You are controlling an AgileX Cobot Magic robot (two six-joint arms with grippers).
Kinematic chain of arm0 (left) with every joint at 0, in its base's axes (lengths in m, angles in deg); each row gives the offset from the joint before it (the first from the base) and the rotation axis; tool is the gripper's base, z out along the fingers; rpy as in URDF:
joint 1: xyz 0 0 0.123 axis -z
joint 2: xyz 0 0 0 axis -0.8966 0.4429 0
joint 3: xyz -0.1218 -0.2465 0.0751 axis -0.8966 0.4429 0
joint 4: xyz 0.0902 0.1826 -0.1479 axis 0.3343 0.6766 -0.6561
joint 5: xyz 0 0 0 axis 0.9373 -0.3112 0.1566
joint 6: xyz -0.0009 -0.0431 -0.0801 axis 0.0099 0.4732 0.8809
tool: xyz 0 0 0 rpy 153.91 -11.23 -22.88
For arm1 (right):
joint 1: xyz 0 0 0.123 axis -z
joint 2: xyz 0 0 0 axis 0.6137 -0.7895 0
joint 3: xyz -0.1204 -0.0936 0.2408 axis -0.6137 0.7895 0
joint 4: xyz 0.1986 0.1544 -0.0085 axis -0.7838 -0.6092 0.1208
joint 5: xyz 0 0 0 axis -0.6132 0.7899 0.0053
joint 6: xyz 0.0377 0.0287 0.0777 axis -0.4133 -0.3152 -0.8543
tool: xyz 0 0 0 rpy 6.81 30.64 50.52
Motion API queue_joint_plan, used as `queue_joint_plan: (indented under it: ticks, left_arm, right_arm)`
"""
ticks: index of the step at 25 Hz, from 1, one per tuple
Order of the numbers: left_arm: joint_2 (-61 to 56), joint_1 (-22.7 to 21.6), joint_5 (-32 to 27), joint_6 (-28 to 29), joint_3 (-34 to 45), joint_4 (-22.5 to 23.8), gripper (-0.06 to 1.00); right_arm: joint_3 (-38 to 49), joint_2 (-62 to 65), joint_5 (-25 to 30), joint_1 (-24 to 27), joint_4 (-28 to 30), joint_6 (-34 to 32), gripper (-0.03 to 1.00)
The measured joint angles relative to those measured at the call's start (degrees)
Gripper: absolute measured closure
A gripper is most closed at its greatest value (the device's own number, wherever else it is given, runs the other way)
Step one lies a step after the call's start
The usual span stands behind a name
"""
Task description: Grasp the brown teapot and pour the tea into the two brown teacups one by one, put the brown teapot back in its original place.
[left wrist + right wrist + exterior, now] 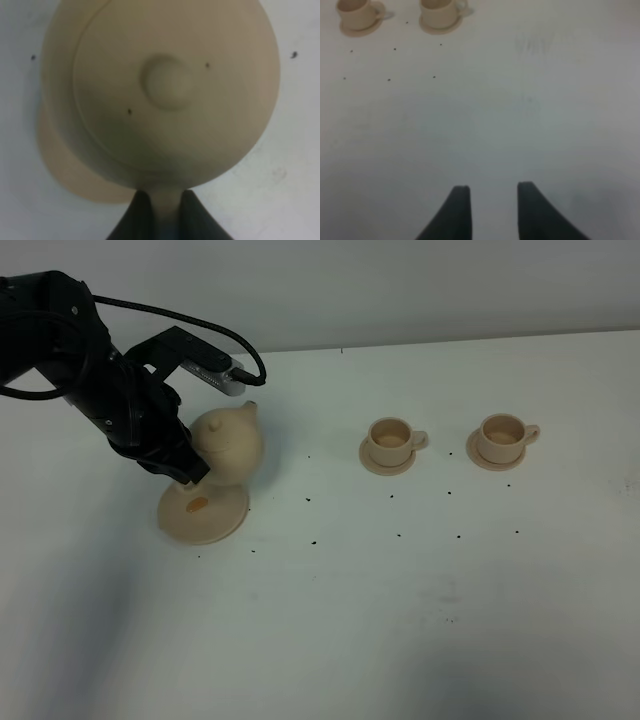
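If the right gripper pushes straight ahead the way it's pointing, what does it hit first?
Likely only the table. The right gripper has open fingers aimed at bare surface; the two brown teacups sit well off that line. Depth is unclear.

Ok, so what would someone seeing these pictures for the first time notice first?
The brown teapot, gripped at its handle by the left pincer, appears lifted above the wide saucer at the left of the white table. Further right, the two brown teacups stand side by side, apart from each other. The right pincer hangs open over the table.
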Motion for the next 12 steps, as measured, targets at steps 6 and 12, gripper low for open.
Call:
queue_joint_plan:
  ticks: [6,12]
  left_arm:
    - [-0.1,0.0,0.6,-8.2,0.0,-4.1,0.82]
    - [-0.1,0.0,0.8,-9.2,0.0,-4.4,0.82]
  right_arm:
    - [0.0,0.0,0.0,0.0,0.0,0.0,0.73]
    - [0.0,0.0,0.0,0.0,0.0,0.0,0.73]
